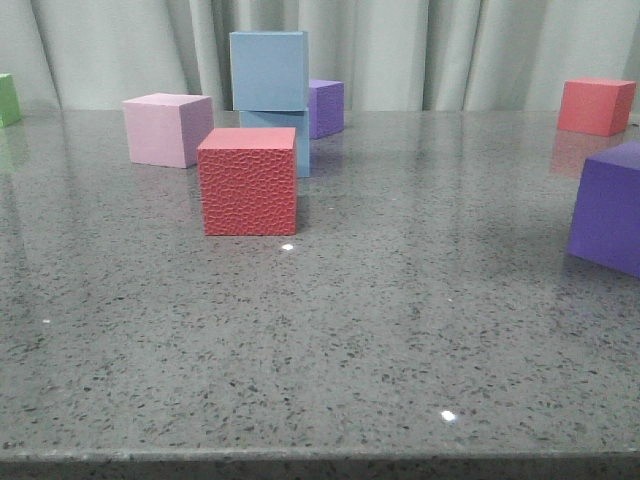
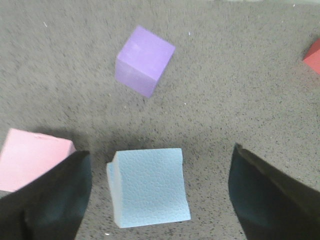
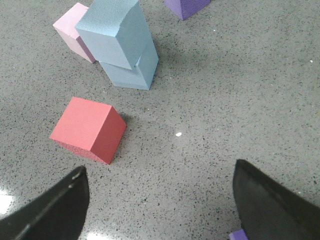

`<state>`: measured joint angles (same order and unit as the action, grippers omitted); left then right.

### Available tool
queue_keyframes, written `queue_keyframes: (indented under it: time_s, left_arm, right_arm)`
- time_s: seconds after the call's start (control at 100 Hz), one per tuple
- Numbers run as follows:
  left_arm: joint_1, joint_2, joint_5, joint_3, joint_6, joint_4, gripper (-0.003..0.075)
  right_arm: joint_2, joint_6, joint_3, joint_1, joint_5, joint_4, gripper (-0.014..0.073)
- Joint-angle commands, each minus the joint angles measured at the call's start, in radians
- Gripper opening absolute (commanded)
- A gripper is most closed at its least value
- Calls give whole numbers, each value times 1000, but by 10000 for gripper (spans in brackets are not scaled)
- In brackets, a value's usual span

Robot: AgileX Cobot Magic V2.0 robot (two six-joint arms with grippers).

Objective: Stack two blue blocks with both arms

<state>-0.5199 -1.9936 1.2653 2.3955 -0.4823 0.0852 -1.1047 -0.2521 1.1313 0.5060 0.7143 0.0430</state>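
Observation:
Two pale blue blocks stand stacked at the back of the table: the upper blue block [image 1: 268, 70] rests on the lower blue block [image 1: 290, 140], slightly turned and offset. In the right wrist view the upper block [image 3: 114, 31] overhangs the lower one [image 3: 132, 70]. The left gripper [image 2: 159, 192] hangs open above the stack, its fingers wide on either side of the top face [image 2: 150, 187] and not touching it. The right gripper [image 3: 160, 200] is open over bare tabletop, away from the stack. Neither gripper shows in the front view.
A red cube [image 1: 248, 180] stands just in front of the stack, a pink cube [image 1: 166, 128] to its left, a purple cube [image 1: 326, 107] behind it. Another purple cube [image 1: 610, 205] and a red cube [image 1: 595, 105] sit at the right, a green cube [image 1: 8, 98] far left.

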Motion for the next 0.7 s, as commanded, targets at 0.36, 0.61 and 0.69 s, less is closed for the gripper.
queue_keyframes:
  time_s: [0.36,0.61,0.69]
  left_arm:
    - [-22,210,-8,-7,116,100,410]
    - [-20,373,-17,-257,116,205,368]
    - [-20,443,-59,-379,112,206,354]
  right_arm:
    - [185,12,-109,-1,-152,-29,588]
    - [274,12,-151,-2,-155,-74,588]
    - [307,12,-173,-2,-161,-85,588]
